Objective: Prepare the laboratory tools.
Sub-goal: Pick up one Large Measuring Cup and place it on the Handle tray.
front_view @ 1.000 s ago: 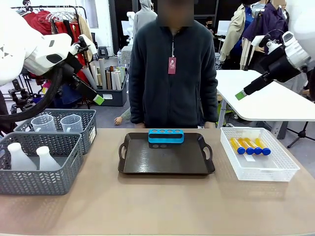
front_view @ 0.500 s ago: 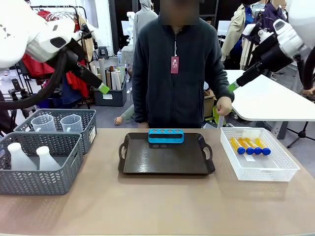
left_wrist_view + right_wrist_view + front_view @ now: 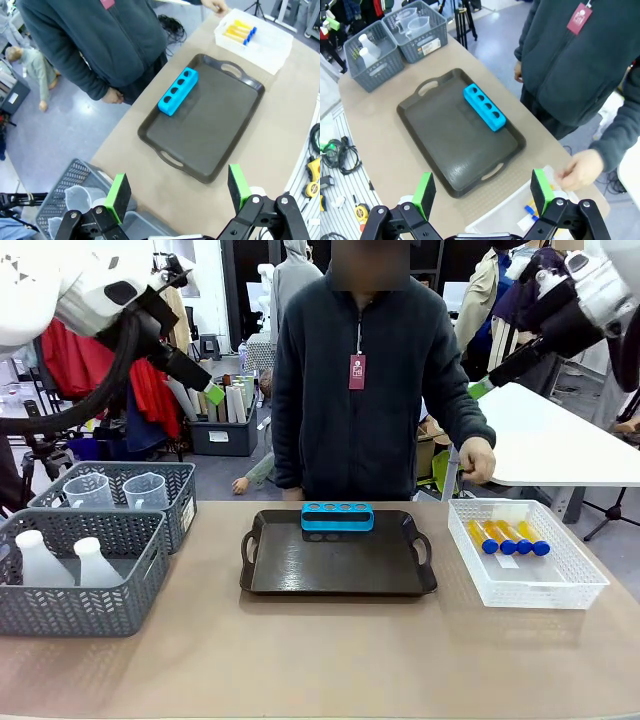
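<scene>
Tubes (image 3: 505,537), amber with blue caps, lie in the white lattice basket (image 3: 585,590) at right, likely light, slick and prone to roll, best pinched across the barrel; beakers (image 3: 146,490) and flasks (image 3: 40,560) stand in grey mesh baskets (image 3: 90,615) at left. Left tool (image 3: 178,190) and right tool (image 3: 483,192) hang high, jaws wide and empty, while basket walls and a person's hand (image 3: 478,460) near the tubes could hinder a reach.

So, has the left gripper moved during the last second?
Yes. The left gripper has gone upward, now higher above the far grey mesh basket.
</scene>
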You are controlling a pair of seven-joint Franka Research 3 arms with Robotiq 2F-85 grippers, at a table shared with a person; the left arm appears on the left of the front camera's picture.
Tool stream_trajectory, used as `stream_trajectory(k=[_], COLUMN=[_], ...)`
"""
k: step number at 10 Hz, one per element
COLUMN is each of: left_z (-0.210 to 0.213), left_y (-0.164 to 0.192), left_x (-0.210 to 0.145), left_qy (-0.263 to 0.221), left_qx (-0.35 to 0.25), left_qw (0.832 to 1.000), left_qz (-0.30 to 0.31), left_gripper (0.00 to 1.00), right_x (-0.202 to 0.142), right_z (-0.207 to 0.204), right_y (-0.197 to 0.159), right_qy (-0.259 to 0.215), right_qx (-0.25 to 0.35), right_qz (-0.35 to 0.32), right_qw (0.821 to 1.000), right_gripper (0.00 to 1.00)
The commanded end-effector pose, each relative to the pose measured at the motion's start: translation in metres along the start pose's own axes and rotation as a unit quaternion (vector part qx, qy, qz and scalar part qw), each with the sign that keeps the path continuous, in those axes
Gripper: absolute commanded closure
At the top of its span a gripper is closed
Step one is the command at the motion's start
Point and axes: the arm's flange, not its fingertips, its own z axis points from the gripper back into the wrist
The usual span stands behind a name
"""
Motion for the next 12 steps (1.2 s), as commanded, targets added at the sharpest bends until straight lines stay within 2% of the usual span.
stream_trajectory(k=[1, 12], left_z=[0.0037, 0.0061], left_y=[0.0039, 0.0039], left_x=[0.002, 0.003], left_qy=[-0.004, -0.004], left_qx=[0.002, 0.007], left_qw=[1.0, 1.0], left_qz=[-0.001, 0.001], left_gripper=[0.0, 0.0], right_x=[0.0033, 0.0022], right_z=[0.0114, 0.0155], right_y=[-0.0175, -0.0142], right_qy=[-0.02, -0.011], right_qx=[0.022, 0.008], right_qz=[0.005, -0.006], right_qw=[1.0, 1.0], right_gripper=[0.0, 0.0])
